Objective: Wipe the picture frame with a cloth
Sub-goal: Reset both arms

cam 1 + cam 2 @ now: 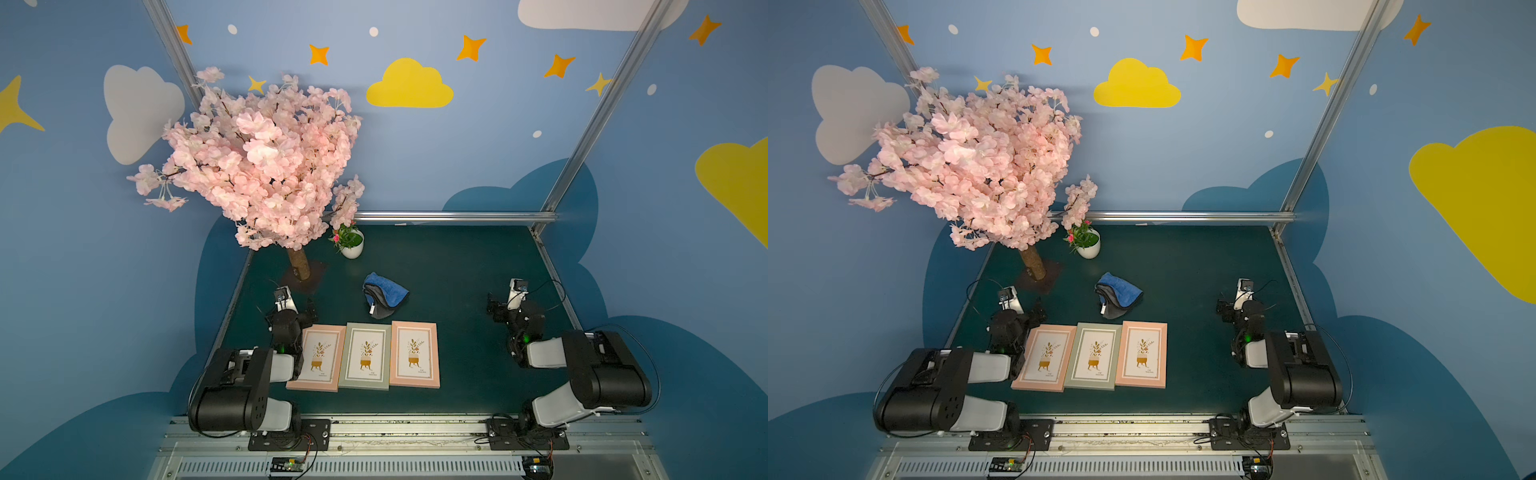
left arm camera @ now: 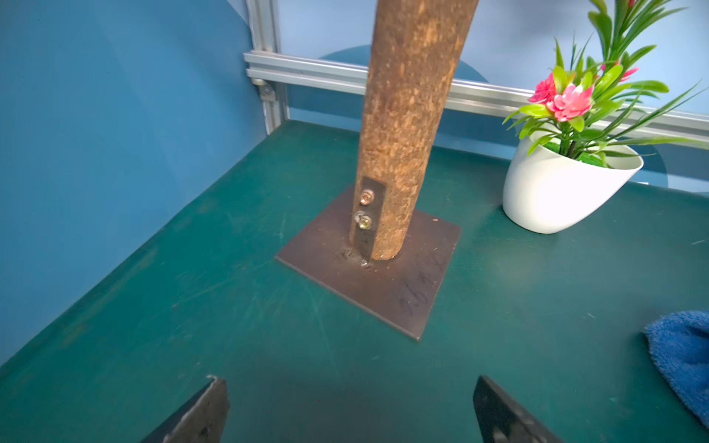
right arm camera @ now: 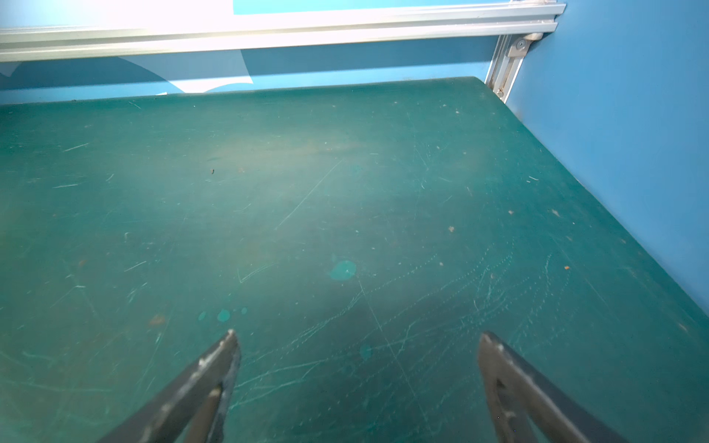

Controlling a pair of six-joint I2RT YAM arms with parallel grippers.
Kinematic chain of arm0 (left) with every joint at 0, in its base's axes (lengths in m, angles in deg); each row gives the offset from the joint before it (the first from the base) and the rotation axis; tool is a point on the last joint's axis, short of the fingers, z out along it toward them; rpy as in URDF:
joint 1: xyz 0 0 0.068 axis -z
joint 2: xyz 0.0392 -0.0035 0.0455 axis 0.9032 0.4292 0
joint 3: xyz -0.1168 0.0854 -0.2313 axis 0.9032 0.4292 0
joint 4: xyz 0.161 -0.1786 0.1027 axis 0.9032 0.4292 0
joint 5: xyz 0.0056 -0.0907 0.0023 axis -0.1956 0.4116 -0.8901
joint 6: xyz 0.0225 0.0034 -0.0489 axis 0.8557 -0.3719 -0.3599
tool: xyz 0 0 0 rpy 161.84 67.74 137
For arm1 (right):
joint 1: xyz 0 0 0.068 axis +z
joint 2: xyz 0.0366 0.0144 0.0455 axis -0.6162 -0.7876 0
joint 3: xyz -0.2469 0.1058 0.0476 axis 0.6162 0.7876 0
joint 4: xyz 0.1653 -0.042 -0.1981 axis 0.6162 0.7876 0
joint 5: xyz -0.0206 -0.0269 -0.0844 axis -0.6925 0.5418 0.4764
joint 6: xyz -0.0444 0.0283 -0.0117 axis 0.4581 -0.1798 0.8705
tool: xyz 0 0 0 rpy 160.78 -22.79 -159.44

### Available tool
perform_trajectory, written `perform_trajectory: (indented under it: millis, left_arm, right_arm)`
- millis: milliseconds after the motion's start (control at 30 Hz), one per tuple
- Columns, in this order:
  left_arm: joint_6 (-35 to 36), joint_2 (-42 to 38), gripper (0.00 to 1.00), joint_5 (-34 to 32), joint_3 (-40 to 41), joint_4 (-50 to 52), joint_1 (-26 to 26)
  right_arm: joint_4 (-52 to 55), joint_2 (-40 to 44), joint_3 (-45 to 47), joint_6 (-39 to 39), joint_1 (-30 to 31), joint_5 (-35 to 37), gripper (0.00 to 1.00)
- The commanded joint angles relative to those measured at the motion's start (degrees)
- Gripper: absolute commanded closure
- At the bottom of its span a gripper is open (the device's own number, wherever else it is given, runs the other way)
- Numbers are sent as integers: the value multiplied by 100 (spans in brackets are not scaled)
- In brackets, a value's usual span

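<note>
Hands empty; flowering plant [image 1: 348,237], white pot [image 1: 354,251]; cloth [image 1: 386,291] near.

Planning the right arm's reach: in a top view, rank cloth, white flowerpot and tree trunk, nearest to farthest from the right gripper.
From the right gripper:
1. cloth, mid-table.
2. white flowerpot, at the back, beyond the cloth.
3. tree trunk, back left corner.

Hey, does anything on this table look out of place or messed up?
Nothing is spilled or broken. The cloth lies crumpled beyond the green frame, with part of its dark underside turned up rather than spread flat. The table shows scratches and pale spots.
</note>
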Motion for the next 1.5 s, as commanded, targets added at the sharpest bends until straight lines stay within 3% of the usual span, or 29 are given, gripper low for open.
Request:
perform_trajectory:
  millis: [0, 67, 233, 400, 600, 733, 933, 1000, 1100, 1467]
  left_arm:
    - [219, -386, 0, 332, -322, 264, -11]
    - [445, -695, 0, 660, -528, 811, -9]
    - [528, -1304, 0, 519, -735, 2342, -33]
    - [483, -1040, 0, 404, -707, 1904, -41]
    - [318, 6, 0, 839, -1222, 1481, -36]
    - [347, 595, 0, 704, -1213, 792, -23]
    - [484, 831, 0, 981, -1275, 876, 34]
    - [585, 1098, 0, 968, -999, -66, 60]
    - [446, 998, 0, 791, -1097, 311, 34]
    - [489, 1035, 0, 765, -1046, 133, 63]
  right_arm:
    - [-355, -24, -98, 53, -6, -101, 3]
    - [-233, 3, -132, 57, -6, -116, 3]
    - [-242, 0, -134, 53, -6, -69, 3]
    - [-99, 2, -215, 60, -4, -87, 3]
    - [278, 11, -393, 49, -5, -87, 3]
    - [328, 11, -419, 47, 1, -76, 3]
    - [348, 10, -429, 49, 6, -62, 3]
    - [350, 9, -430, 50, 8, -65, 3]
    - [363, 0, -439, 62, 17, -43, 3]
    - [350, 11, -429, 61, 22, -25, 3]
